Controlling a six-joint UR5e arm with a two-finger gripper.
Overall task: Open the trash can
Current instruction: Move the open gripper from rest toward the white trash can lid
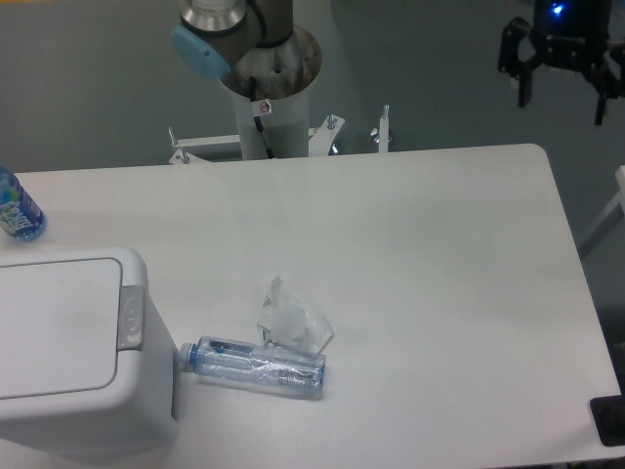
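Observation:
The trash can point(68, 342) is a big white box-shaped bin at the near left of the table, its flat lid down and a grey button strip point(131, 318) along the lid's right edge. My gripper point(563, 98) hangs open high at the far right, beyond the table's back corner, far from the can, with nothing between its fingers.
A clear plastic bottle point(256, 365) lies on its side just right of the can, cap touching or almost touching its wall. Crumpled clear plastic point(291, 319) rests behind it. A blue-labelled bottle point(15, 210) stands at the left edge. The arm's base column point(269, 88) rises at the table's back.

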